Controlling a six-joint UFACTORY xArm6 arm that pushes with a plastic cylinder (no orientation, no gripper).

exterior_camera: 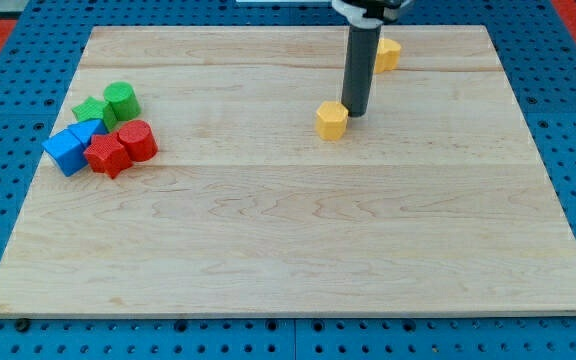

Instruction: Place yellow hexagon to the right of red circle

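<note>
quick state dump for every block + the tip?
yellow hexagon: upright, just left of my tip, far right of the cluster
my tip: on the board, beside the yellow hexagon
red circle: in the left cluster
second yellow block: partly hidden behind the rod
red star, two blue blocks, two green blocks: bunched together

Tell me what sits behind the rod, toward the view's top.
A second yellow block sits there; the rod hides its left side, so its shape is unclear. My tip is just right of the yellow hexagon.
</note>
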